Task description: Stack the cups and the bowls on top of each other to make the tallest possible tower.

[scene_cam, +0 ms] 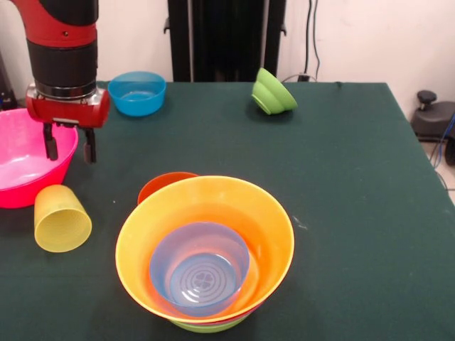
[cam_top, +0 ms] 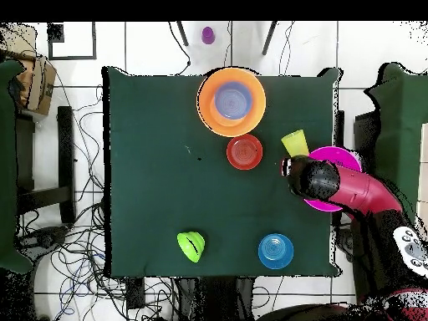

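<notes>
At the left edge of the front view a big pink bowl point(scene_cam: 25, 160) sits upright on the dark green worktop point(scene_cam: 355, 185), nothing visible inside it. The red and black arm comes down just beside its rim, and the gripper point(scene_cam: 69, 147) hangs there with its jaws fully open and nothing between them. In front of the pink bowl the translucent yellow ribbed cup point(scene_cam: 61, 218) lies tipped on its side, mouth turned toward the camera, empty.

Farther back, a small blue bowl point(scene_cam: 138, 92) stands upright and empty near the far edge. A red-orange bowl point(scene_cam: 165, 186) shows only as a rim behind the tower point(scene_cam: 205, 252); the overhead view shows it upright and apart from the stack.

The tower stands at the near middle: a lime-green bowl point(scene_cam: 207, 327) lowest, a thin pink rim just above it, then the wide orange bowl point(scene_cam: 270, 234), and nested inside that a purple bowl point(scene_cam: 200, 270) with ringed ridges on its bottom. The purple bowl holds nothing.

To the right, near the far edge, a second lime-green bowl point(scene_cam: 272, 92) lies tilted on its side, well apart from everything else.

No readable writing or label shows on any of the bowls or the cup.
</notes>
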Motion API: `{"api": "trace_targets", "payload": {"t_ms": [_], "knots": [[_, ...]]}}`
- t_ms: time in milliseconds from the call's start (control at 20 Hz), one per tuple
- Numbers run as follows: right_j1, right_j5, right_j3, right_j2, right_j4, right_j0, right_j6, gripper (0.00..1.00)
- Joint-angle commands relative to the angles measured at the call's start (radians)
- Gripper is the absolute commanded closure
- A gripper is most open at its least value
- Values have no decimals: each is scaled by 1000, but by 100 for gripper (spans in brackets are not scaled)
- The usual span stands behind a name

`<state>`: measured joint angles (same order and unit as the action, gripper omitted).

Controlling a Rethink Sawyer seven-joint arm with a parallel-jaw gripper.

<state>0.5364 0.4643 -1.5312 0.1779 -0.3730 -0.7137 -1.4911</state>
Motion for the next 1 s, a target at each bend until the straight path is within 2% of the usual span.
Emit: {"api": "trace_targets", "payload": {"t_ms": [50,500,800,1000], "knots": [[-28,-31,38,27,16,3,-105,0],[-57,-54,45,38,31,-16,-121,0],[-130,-88,89,61,71,-42,-145,0],[-153,-92,113,58,76,-41,-131,0]]}}
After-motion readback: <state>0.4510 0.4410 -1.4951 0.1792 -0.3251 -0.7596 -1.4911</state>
